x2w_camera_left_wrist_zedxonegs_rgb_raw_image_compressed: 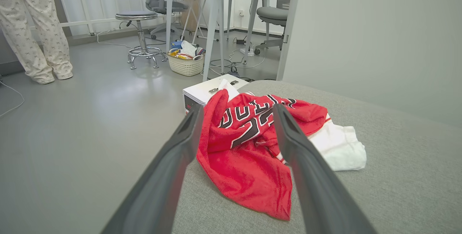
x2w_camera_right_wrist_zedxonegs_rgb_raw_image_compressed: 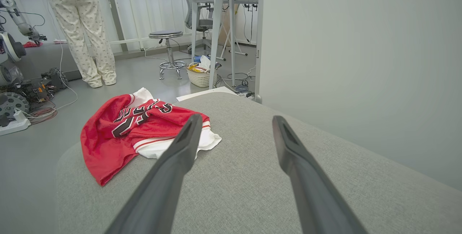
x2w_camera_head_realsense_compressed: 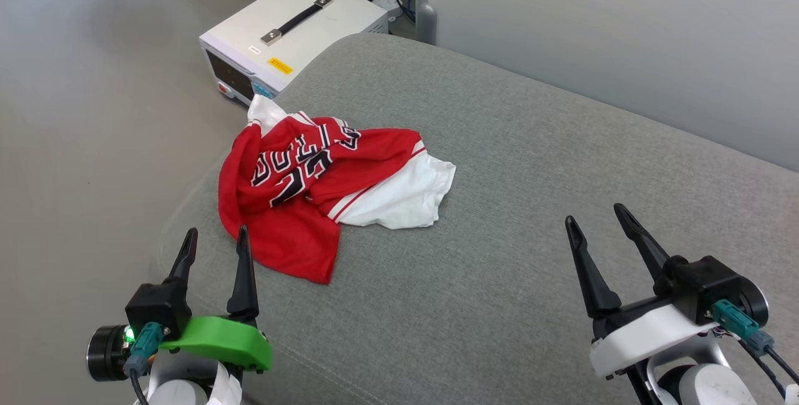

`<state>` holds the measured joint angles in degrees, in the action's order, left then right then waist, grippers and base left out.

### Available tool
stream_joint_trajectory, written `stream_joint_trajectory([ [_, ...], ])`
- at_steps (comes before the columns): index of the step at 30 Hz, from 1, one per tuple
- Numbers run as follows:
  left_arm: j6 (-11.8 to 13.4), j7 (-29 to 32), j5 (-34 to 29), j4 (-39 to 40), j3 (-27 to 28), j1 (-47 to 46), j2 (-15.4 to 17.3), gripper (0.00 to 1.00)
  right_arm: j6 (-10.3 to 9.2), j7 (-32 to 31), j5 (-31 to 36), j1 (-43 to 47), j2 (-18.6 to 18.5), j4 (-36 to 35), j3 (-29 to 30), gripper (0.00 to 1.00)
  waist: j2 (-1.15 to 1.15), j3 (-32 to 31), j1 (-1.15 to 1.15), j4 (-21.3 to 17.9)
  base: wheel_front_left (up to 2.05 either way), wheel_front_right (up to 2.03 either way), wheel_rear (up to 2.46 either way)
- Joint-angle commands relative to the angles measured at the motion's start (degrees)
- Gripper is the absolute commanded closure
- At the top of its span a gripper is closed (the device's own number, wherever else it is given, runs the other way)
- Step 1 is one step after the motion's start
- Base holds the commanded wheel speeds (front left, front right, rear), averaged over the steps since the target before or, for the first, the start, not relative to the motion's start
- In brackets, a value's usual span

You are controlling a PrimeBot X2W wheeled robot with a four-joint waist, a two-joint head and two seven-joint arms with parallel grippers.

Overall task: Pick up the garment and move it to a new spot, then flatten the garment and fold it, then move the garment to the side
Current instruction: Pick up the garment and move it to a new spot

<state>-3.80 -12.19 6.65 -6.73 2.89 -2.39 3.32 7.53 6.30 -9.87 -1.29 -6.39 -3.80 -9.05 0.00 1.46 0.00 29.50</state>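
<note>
The garment (x2w_camera_head_realsense_compressed: 312,186), a red jersey with white sleeves and black white-edged lettering, lies crumpled near the left edge of a grey cushioned surface (x2w_camera_head_realsense_compressed: 499,218). It also shows in the left wrist view (x2w_camera_left_wrist_zedxonegs_rgb_raw_image_compressed: 249,147) and the right wrist view (x2w_camera_right_wrist_zedxonegs_rgb_raw_image_compressed: 122,129). My left gripper (x2w_camera_head_realsense_compressed: 215,238) stands open just short of the garment's near red hem, not touching it. My right gripper (x2w_camera_head_realsense_compressed: 598,214) is open too, well to the right over bare cushion. Both hold nothing.
A white box with a black handle (x2w_camera_head_realsense_compressed: 293,30) sits on the floor beyond the cushion's far left corner, cables behind it. A pale wall (x2w_camera_head_realsense_compressed: 624,30) runs along the right. A person's legs (x2w_camera_right_wrist_zedxonegs_rgb_raw_image_compressed: 86,28), a stool (x2w_camera_left_wrist_zedxonegs_rgb_raw_image_compressed: 140,32), a basket (x2w_camera_left_wrist_zedxonegs_rgb_raw_image_compressed: 186,62) and desks stand farther off.
</note>
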Motion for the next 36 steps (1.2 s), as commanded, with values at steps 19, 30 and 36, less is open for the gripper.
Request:
stream_joint_trajectory([
  [19, -1.25, -2.81, 1.49, -2.17, 1.3, -1.76, -0.37, 0.0, -0.04, 1.56, -2.34, -1.68, -0.66, -1.3, -1.66, 0.0, 0.0, 0.62, 0.0, 6.67, 0.0, 0.0, 0.0],
  [30, -1.94, -2.81, 1.12, -4.99, 0.78, -4.73, 0.33, 0.0, -0.04, 0.18, -1.34, -2.54, -1.41, -1.81, -1.13, 0.0, 0.0, 2.34, 0.0, 4.71, 0.0, 0.0, 0.0],
  [36, -2.57, -2.58, 2.12, -8.83, 0.42, -10.75, 2.41, 0.0, -0.04, -1.93, -0.63, -4.31, -3.27, -3.29, -1.37, 0.0, 0.0, 5.32, 0.0, 1.07, 0.0, 0.0, 0.0],
])
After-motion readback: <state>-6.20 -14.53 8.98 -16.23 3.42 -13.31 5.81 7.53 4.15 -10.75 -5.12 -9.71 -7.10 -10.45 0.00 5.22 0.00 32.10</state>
